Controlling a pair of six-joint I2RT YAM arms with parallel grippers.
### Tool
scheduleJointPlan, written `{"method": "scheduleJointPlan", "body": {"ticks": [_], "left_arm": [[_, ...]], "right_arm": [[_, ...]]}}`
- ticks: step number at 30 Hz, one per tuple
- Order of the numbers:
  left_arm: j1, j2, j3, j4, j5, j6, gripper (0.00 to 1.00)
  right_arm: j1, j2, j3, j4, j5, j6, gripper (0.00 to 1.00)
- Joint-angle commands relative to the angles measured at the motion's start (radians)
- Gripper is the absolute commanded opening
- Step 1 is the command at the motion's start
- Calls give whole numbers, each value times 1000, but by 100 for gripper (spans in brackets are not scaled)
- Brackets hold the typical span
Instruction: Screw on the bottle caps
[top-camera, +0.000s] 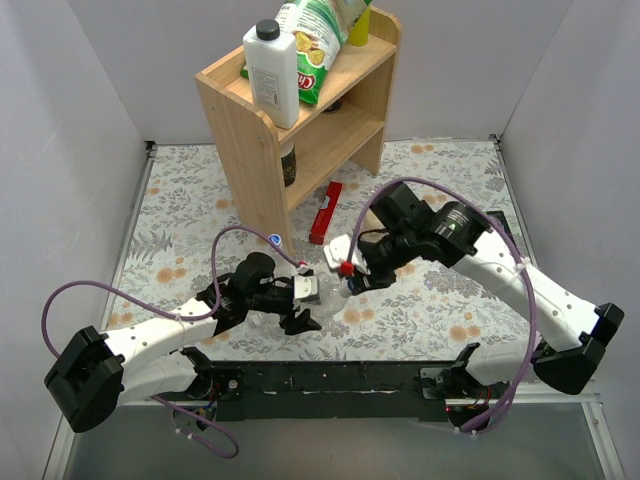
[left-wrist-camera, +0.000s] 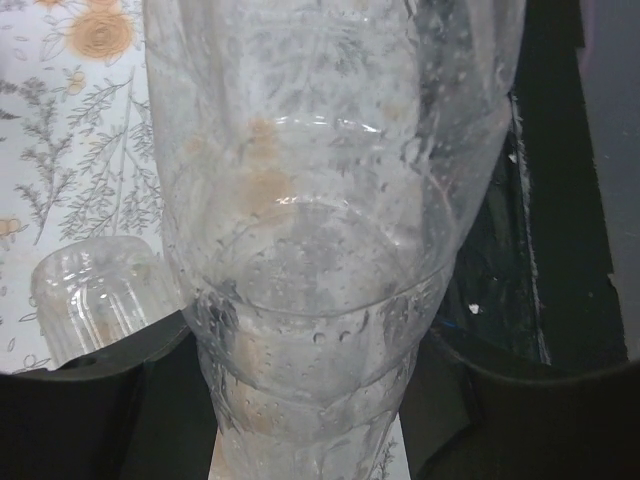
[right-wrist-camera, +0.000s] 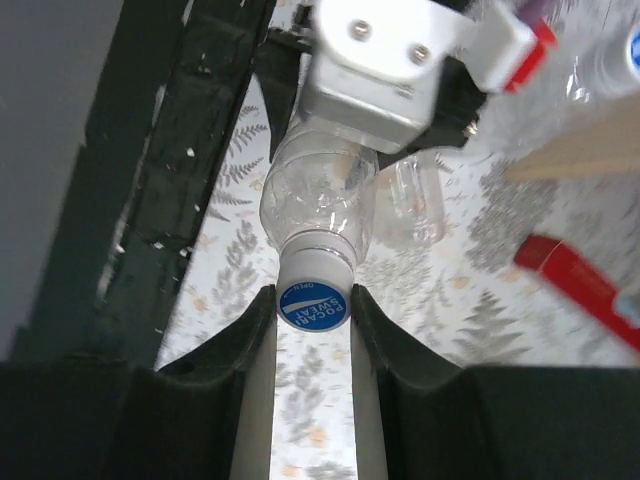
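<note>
**Cap Pinched on the Neck, Tightening Unconfirmed**

The left pincer (top-camera: 303, 292) was clamped around a clear bottle (right-wrist-camera: 315, 195). It held the bottle off the floral surface (top-camera: 180, 200), near the front edge, with the neck aimed toward the right arm. The right pincer (right-wrist-camera: 313, 312) had both fingers pressed against the sides of a blue-and-white cap (right-wrist-camera: 313, 300), which sat on that bottle's neck. The first cap therefore looked seated and gripped for turning, though how far it was threaded could not be told. A second bottle (left-wrist-camera: 95, 295) lay on the surface just beside the held one, and its neck did not show clearly. Another blue cap (top-camera: 275, 238) sat on a clear bottle by the foot of the wooden shelf (top-camera: 260, 170). Most of the capping appeared to be left.

Only the right wrist view showed the cap pinched between the fingers; from above, that contact was lost among the arms. The left wrist view was filled by the bottle's body and showed no cap. The top and right wrist views both showed the cap by the shelf.
</note>
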Motion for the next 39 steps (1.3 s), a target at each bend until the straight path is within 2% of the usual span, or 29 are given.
{"method": "scheduleJointPlan", "body": {"ticks": [1,2,4,7,8,10,11,13,14,17,21,23,26,29,34,39], "left_arm": [[-1,-61,5,278,-111,-152,0],[-3,-61,5,288,-132,-159,0],[-4,-46,16,289,-189,-181,0],[-4,-31,24,265,-220,-187,0],[-4,-26,27,257,-220,-190,0],[-4,-28,28,227,-194,-192,0],[-4,-28,30,210,-172,-192,0],[-4,-29,38,141,-99,-179,0],[-4,-29,42,121,-77,-166,0],[-4,-25,51,29,7,-135,0],[-4,-14,70,-40,89,-58,0],[-4,-2,85,-91,118,-28,0],[-3,20,119,-158,159,40,0],[-3,49,157,-220,167,106,0],[-4,71,191,-258,170,161,0],[-4,94,216,-258,170,160,0]], "right_arm": [[-124,143,68,87,-98,539,11],[-188,177,88,72,-157,610,11],[-232,273,118,24,-222,762,12],[-238,297,143,24,-251,784,21],[-241,306,167,9,-258,778,32],[-252,314,256,-7,-258,734,38],[-270,311,290,-16,-258,703,48],[-289,303,370,-74,-233,621,58],[-305,303,451,-103,-223,585,73],[-321,285,507,-200,-201,490,80],[-321,132,352,-202,-262,346,79],[-310,73,280,-202,-279,152,77],[-231,-25,159,-202,-175,-133,76],[-182,-74,85,-164,-124,-270,75],[-102,-102,31,-99,-74,-371,75],[-63,-97,28,-99,-89,-441,71]]}}
